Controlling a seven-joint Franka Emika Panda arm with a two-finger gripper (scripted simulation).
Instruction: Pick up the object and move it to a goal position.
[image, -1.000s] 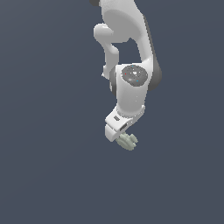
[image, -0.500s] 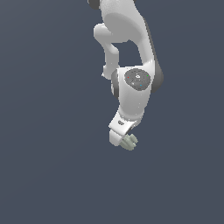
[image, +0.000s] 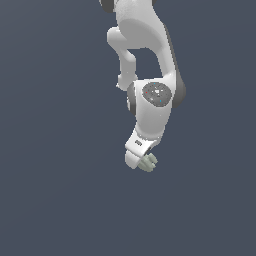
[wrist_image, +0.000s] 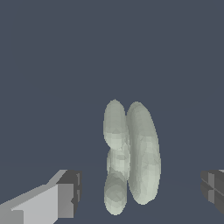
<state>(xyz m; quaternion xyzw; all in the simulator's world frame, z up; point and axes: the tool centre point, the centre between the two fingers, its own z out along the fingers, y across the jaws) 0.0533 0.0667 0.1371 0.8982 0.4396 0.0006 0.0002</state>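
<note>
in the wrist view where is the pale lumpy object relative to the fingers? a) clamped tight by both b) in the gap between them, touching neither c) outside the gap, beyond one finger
b: the object stands in the open gap, with bare background between it and the fingers on each side.

Bare floor (wrist_image: 52, 65) surrounds the object (wrist_image: 131, 157), with clear gaps between it and both spread pincer (wrist_image: 142, 190) fingers (wrist_image: 65, 192).

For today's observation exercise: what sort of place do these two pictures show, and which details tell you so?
Most likely a bare simulated test scene, not a real room. The ground is one flat, featureless slate-blue surface; the white arm looks smoothly rendered; the only item is a pale grey-green lumpy object lying between the open gripper's fingers.
</note>
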